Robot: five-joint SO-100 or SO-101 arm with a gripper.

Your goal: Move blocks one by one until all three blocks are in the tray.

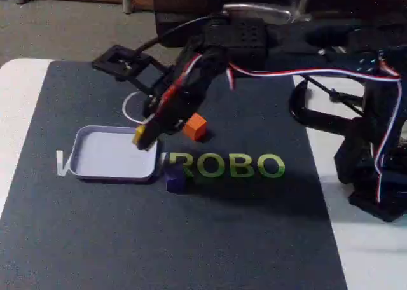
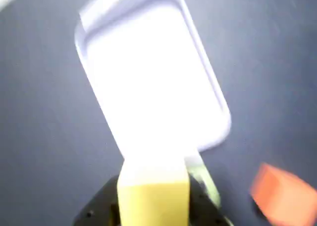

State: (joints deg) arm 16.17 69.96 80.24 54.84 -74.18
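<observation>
My gripper (image 1: pixel 144 138) is shut on the yellow block (image 1: pixel 138 135) and holds it above the right end of the pale tray (image 1: pixel 102 155). In the wrist view the yellow block (image 2: pixel 153 198) sits between the jaws at the bottom edge, with the tray (image 2: pixel 148 72) spread out beyond it and nothing lying in it. The orange block (image 1: pixel 195 126) rests on the dark mat to the right of the gripper, and it shows blurred in the wrist view (image 2: pixel 282 194) at lower right. The dark purple block (image 1: pixel 175 178) lies on the mat just past the tray's lower right corner.
A dark mat (image 1: pixel 191 239) with green lettering (image 1: pixel 232 166) covers the white table. A white cable loop hangs from the arm behind the tray. The arm's black base and clamp (image 1: pixel 369 150) stand at the right edge.
</observation>
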